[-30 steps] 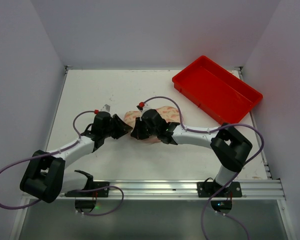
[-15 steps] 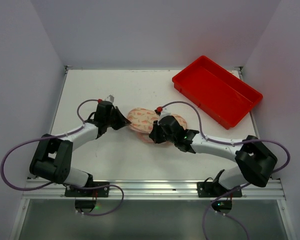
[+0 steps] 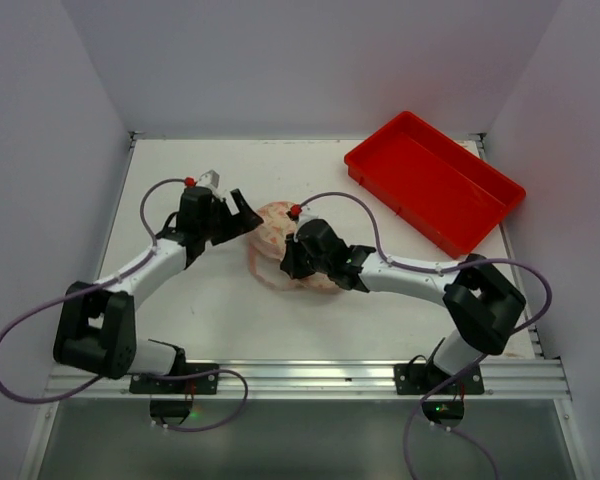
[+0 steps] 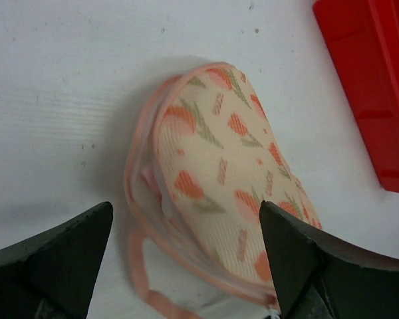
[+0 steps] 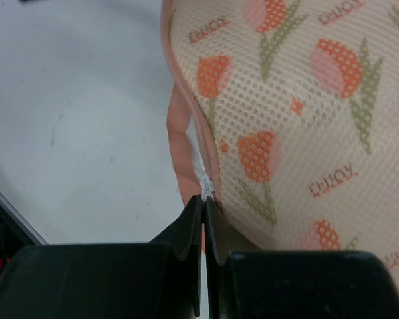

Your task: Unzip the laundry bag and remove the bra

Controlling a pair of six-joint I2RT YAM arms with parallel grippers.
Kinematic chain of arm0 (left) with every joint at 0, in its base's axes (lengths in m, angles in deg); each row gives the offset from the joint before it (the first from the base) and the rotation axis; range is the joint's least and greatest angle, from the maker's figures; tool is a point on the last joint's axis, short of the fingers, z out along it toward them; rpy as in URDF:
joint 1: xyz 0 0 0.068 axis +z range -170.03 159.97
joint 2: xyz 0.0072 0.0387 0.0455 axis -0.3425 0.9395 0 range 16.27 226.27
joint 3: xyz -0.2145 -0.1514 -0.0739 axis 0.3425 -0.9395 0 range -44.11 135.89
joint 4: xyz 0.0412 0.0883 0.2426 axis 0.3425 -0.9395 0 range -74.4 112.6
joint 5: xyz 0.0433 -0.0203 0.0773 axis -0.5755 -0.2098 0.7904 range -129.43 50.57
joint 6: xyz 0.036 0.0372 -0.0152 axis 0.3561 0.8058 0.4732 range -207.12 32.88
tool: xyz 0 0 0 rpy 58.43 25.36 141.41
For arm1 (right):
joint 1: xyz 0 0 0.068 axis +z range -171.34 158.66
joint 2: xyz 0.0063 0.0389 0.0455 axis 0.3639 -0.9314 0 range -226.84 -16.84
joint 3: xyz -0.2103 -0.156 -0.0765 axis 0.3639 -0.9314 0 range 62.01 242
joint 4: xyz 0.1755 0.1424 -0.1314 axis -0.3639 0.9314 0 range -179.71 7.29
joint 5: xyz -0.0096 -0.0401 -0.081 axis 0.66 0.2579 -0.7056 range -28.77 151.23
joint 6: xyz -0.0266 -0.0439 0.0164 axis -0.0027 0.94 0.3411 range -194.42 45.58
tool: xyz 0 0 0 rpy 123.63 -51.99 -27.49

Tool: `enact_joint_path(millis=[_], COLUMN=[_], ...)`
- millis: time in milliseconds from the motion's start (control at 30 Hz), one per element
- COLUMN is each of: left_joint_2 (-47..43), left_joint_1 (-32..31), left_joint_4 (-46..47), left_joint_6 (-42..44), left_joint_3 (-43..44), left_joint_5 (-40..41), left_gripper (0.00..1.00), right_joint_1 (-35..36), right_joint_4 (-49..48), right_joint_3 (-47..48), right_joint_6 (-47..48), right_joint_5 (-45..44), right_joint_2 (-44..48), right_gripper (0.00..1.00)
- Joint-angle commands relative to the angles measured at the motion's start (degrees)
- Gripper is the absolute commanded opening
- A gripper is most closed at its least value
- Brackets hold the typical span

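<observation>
Along the bottom of the overhead frame, a metal rail (image 3: pixel 310 378) carries the bases of two white-and-black arms, with purple cables (image 3: pixel 15 335) looping off them. Beyond it lies the white desk (image 3: pixel 220 330), matt and flecked with small dark scuffs.

At the centre of the frame the laundry bag (image 3: pixel 268 226) is held partly raised off the desk, its cream mesh printed with orange-pink tulips and edged in pink. The right claw (image 3: pixel 285 262) meets the bag's lower-left edge. Its wrist camera shows the fingers pressed together on the white zipper pull (image 5: pixel 208 185) at the pink seam. The left claw (image 3: pixel 242 212) hangs at the bag's upper-left end with its fingers spread wide and nothing between them.

In the left wrist view the bag (image 4: pixel 219 166) fills the middle of the frame. Its pink-edged seam gapes slightly along the left side, and something pale shows inside, too indistinct to name. A pink loop (image 4: pixel 141 266) trails onto the desk at the lower left.

A red tray (image 3: pixel 435 180) sits at an angle in the upper right, well apart from the bag. Plain pale walls (image 3: pixel 310 60) close in the desk at the back and along both sides.
</observation>
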Motion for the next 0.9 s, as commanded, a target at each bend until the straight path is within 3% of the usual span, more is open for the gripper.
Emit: enact_joint_path(millis=[0, 167, 500, 600, 767, 833, 867], left_joint_2=[-8.06, -16.42, -10.82, -7.47, -4.21, -3.16, -2.8], left_joint_1=[-0.43, -7.98, -10.99, -10.99, -10.81, -10.29, -9.94], left_joint_4=[-2.25, 4.69, 14.28, 15.42, 14.9, 13.15, 12.71], left_joint_6=[-7.76, -19.38, -24.23, -24.32, -23.18, -21.07, -20.37], left_joint_3=[-6.92, -16.95, -17.84, -17.32, -15.91, -14.16, -13.54], left_joint_5=[1.53, 4.52, 5.22, 5.4, 6.45, 7.24, 7.42], left_gripper=[0.95, 0.89, 0.78, 0.61, 0.09, 0.0, 0.0], right_joint_1=[0.24, 0.24, 0.24, 0.24, 0.24, 0.24, 0.16], right_joint_4=[-5.0, -8.87, -10.1, -10.37, -8.97, -8.52, -7.83], right_joint_3=[6.63, 8.66, 6.82, 5.41, 1.9, -0.82, -1.88], right_joint_6=[-1.54, -3.82, -4.09, -4.18, -3.3, -1.9, -1.54], right_joint_5=[2.39, 6.79, 6.44, 6.43, 5.39, 3.72, 3.27], right_joint_2=[-3.53, -7.58, -7.85, -6.97, -3.02, -0.05, 1.11], right_gripper=[0.0, 0.0, 0.0, 0.0, 0.0, 0.0, 0.0])
